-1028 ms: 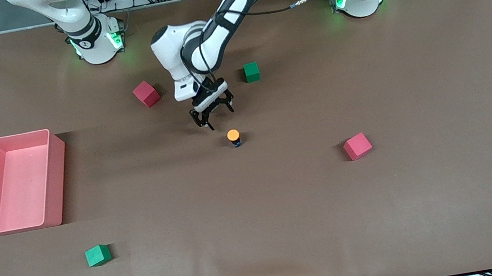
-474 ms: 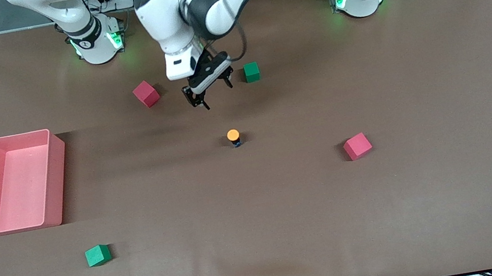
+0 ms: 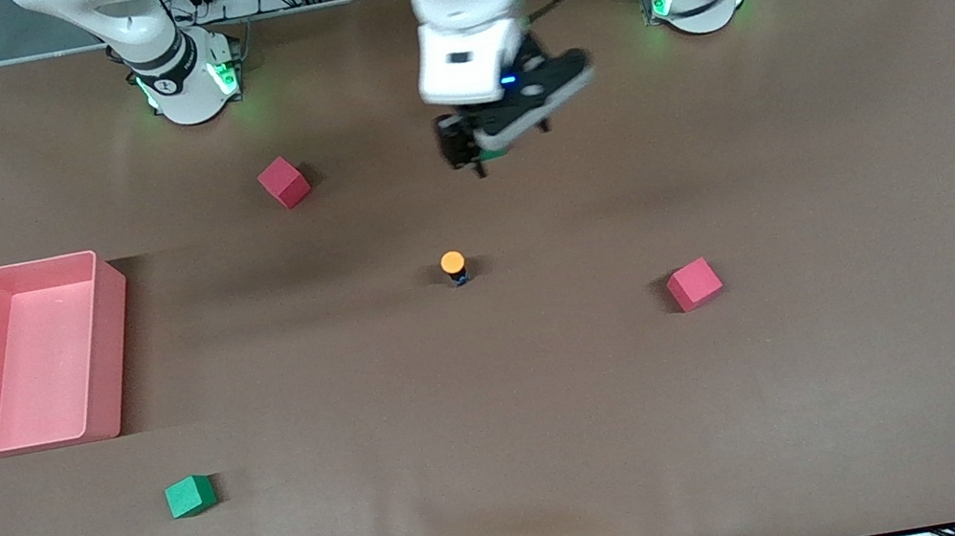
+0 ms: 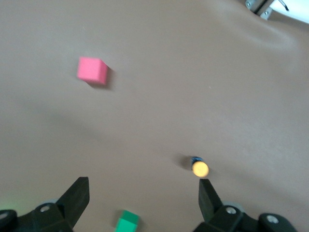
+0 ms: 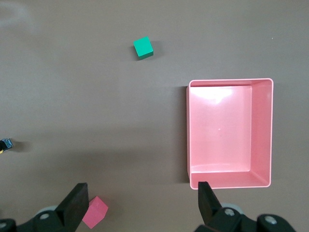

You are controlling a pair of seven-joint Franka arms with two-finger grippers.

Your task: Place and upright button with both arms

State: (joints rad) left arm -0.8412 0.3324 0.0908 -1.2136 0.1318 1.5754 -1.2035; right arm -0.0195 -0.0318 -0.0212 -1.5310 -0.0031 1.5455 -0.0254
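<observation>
The button (image 3: 453, 264) stands upright on the brown table, orange cap up, alone mid-table. It also shows in the left wrist view (image 4: 200, 167) and at the edge of the right wrist view (image 5: 5, 145). My left gripper (image 3: 500, 140) is open and empty, up in the air over a green cube (image 4: 127, 222), apart from the button. In its wrist view the left gripper (image 4: 142, 187) has wide jaws. My right gripper (image 5: 140, 189) is open and empty, high over the table between the pink bin and a pink cube; it is at the left edge of the front view.
A pink bin (image 3: 104, 364) stands at the right arm's end, also in the right wrist view (image 5: 263, 130). Pink cubes (image 3: 284, 182) (image 3: 694, 283) and a green cube (image 3: 190, 496) lie scattered. The green cube (image 3: 494, 149) under my left gripper is mostly hidden.
My left gripper has risen and drawn away from the button toward the left arm's base, ending over the green cube. The button stays upright in place.
</observation>
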